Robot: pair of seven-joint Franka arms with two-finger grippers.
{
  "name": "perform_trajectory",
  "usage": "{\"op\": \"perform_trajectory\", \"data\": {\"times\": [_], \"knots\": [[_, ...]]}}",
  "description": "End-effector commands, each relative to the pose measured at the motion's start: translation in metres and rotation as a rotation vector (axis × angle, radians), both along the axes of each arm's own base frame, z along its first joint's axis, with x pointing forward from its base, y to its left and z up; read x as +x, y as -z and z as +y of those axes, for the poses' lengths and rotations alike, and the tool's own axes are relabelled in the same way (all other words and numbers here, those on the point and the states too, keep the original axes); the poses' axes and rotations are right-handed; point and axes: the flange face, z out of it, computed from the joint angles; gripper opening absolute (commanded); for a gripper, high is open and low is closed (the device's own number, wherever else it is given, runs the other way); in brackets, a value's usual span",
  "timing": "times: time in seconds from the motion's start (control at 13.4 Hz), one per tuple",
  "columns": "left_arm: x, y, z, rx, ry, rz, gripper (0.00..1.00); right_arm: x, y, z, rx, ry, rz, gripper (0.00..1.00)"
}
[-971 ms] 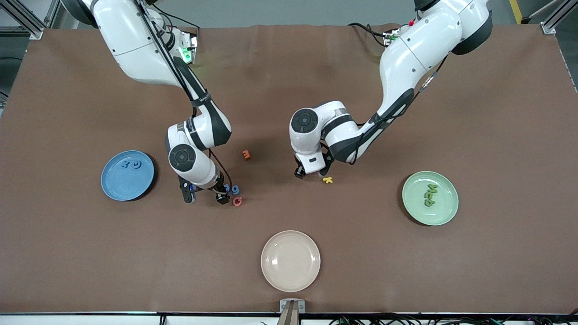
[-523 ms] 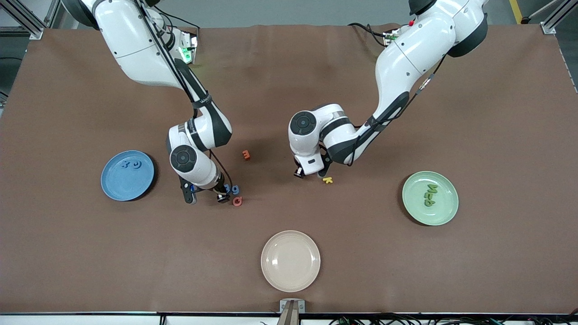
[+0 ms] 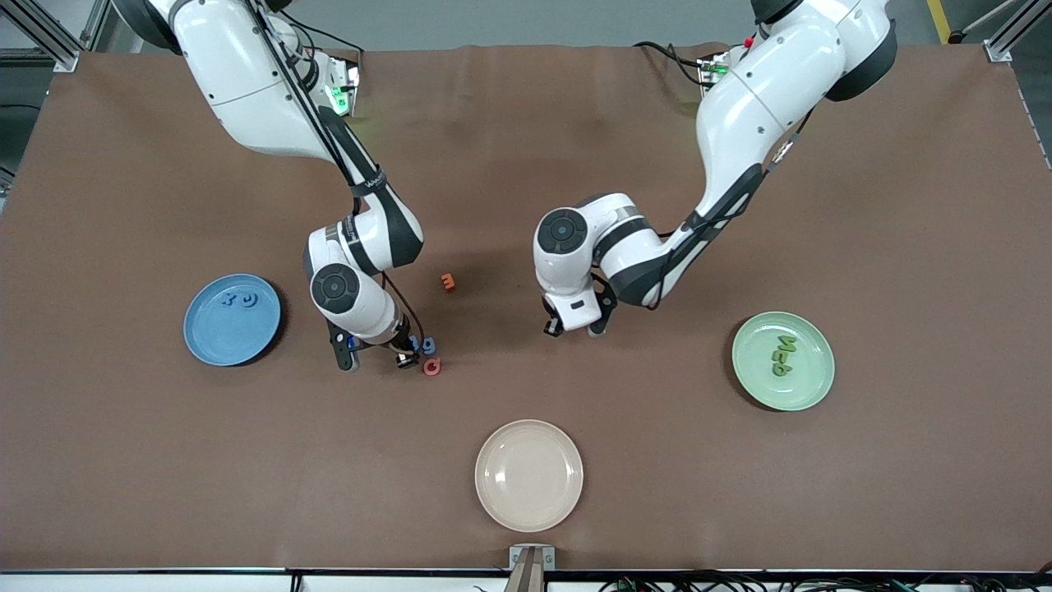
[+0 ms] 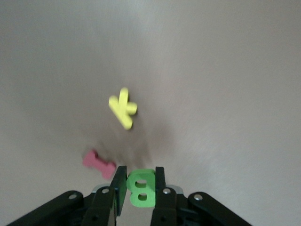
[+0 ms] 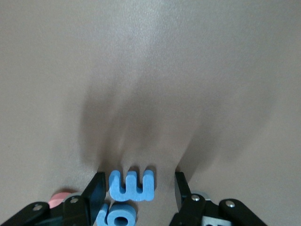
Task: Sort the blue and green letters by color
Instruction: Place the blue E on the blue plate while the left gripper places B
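Left claw [image 4: 139, 188] has clamped the green B [image 4: 141, 187] — lifted off the table.

A brown, matte surface [image 3: 740, 493] fills nearly the whole front view, its covering faintly creased along the edge by the arm bases. Grey floor [image 3: 509, 20] shows past that edge, with silver aluminium frame posts [image 3: 1007, 37] at both corners there. Light is even and soft, casting blurred shadows on the covering.

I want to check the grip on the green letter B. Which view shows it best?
The left wrist view: the green B sits clamped between the left gripper fingers. The front view hides it under the arm; the right wrist view misses it.
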Motion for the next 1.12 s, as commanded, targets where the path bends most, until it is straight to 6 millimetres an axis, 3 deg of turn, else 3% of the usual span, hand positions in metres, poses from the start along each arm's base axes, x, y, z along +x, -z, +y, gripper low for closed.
{"op": "perform_trajectory", "data": {"times": [0.0,0.3,0.52,0.6,0.82,0.97,1.05], "knots": [[0.017,-0.048,0.039,0.043,0.118,0.047,0.00,0.004,0.003,0.006,-0.008,-0.010,-0.012,0.63],[0.048,-0.081,0.125,0.057,0.251,0.169,0.00,0.004,0.003,0.006,-0.012,-0.018,-0.012,0.44],[0.069,-0.096,0.211,0.016,0.330,0.202,0.00,0.004,0.003,0.006,-0.028,-0.038,-0.019,0.31],[0.078,-0.097,0.249,-0.003,0.359,0.214,0.00,0.004,0.002,0.006,-0.028,-0.042,-0.021,0.27],[0.091,-0.087,0.315,-0.027,0.426,0.241,0.00,0.003,0.001,-0.001,-0.035,-0.059,-0.004,0.20],[0.098,-0.071,0.358,-0.017,0.476,0.249,0.00,-0.006,-0.016,-0.004,-0.052,-0.112,0.057,0.16],[0.099,-0.062,0.375,-0.010,0.497,0.252,0.00,-0.008,-0.034,-0.007,-0.059,-0.118,0.084,0.15]]}}
